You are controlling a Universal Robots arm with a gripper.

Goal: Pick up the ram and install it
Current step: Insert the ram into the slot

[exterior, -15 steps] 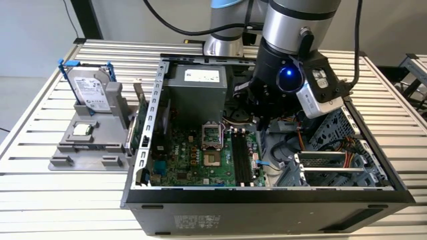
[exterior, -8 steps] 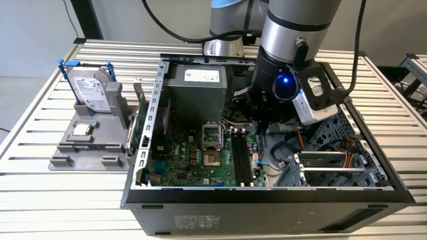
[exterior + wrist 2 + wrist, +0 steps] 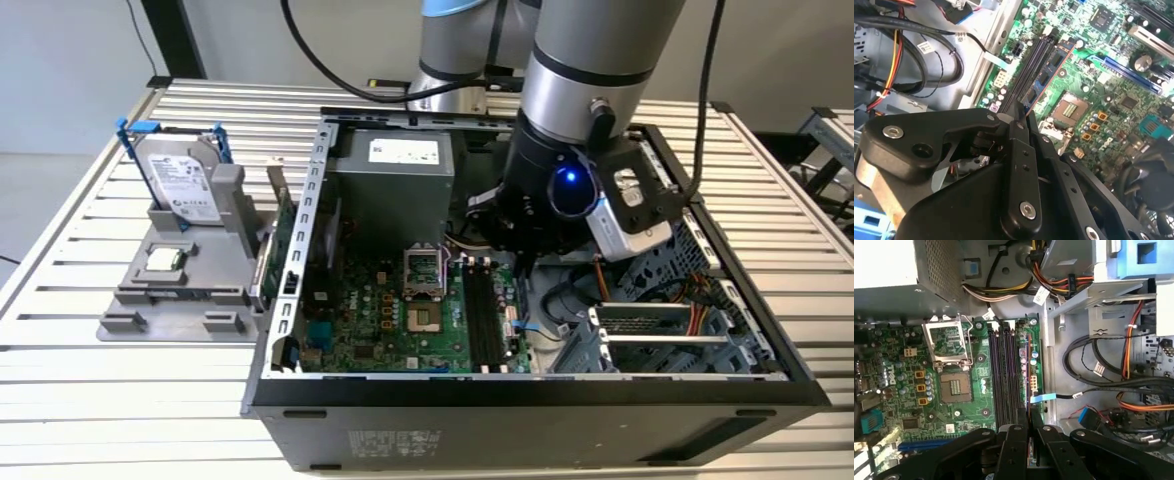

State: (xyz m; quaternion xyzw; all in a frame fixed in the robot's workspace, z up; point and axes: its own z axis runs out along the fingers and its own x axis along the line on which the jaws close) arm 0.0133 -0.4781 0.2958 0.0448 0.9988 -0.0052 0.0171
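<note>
I have the tool positioned inside the open computer case, above the motherboard. In both wrist views its fingers are drawn together with a thin strip, edged in red-brown, clamped between them. I judge this strip to be the ram, gripped edge-on and pointing away from the tool. In the first wrist view, the ram runs parallel to the black memory slots and sits just beside them, toward the drive-bay side, near the blue-tagged cable. Its long axis matches the slot axis. I cannot tell whether it touches a slot.
</note>
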